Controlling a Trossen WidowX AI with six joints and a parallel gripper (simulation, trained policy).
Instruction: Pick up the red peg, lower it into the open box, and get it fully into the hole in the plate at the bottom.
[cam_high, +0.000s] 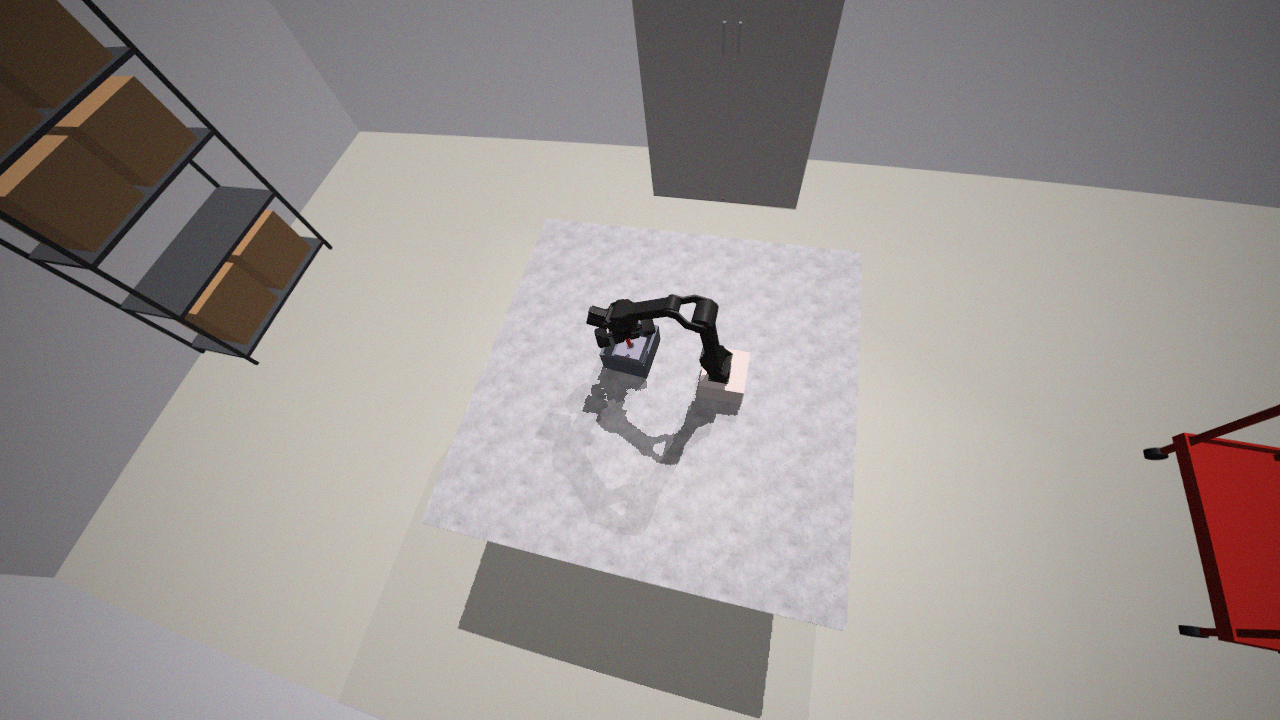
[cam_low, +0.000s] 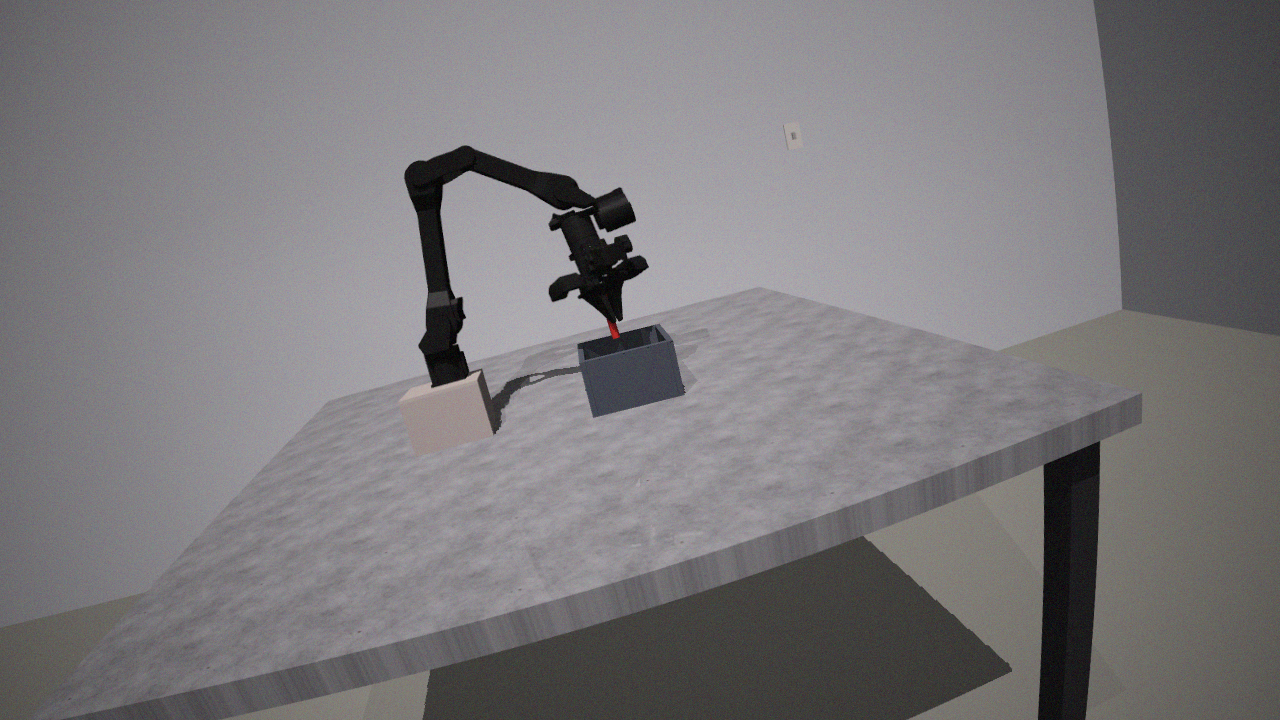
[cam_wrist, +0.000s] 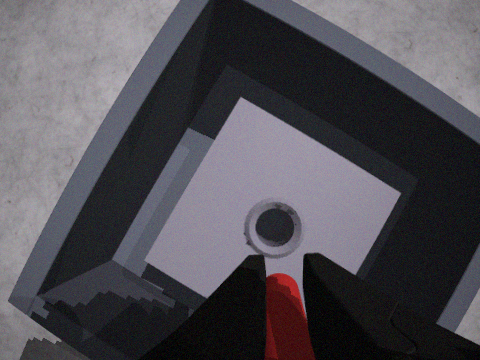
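Note:
My gripper (cam_low: 615, 319) (cam_wrist: 283, 269) is shut on the red peg (cam_high: 629, 342) (cam_low: 614, 329) (cam_wrist: 287, 310), whose lower end sticks out below the fingertips, slightly tilted. It is over the open blue-grey box (cam_high: 623, 364) (cam_low: 633, 379) (cam_wrist: 112, 117), with the peg's end at about rim height in the exterior view. The light plate (cam_wrist: 295, 160) lies at the box's bottom. Its round dark hole (cam_wrist: 274, 227) shows in the wrist view just above the peg's end and fingertips, not covered by them. The peg's upper part is hidden between the fingers.
The box's raised walls surround the plate on all sides. The arm's pale base block (cam_high: 735, 374) (cam_low: 446, 414) stands on the table (cam_high: 733, 510) (cam_low: 760, 465) beside the box. A shelf rack, a cabinet and a red cart stand away from the table.

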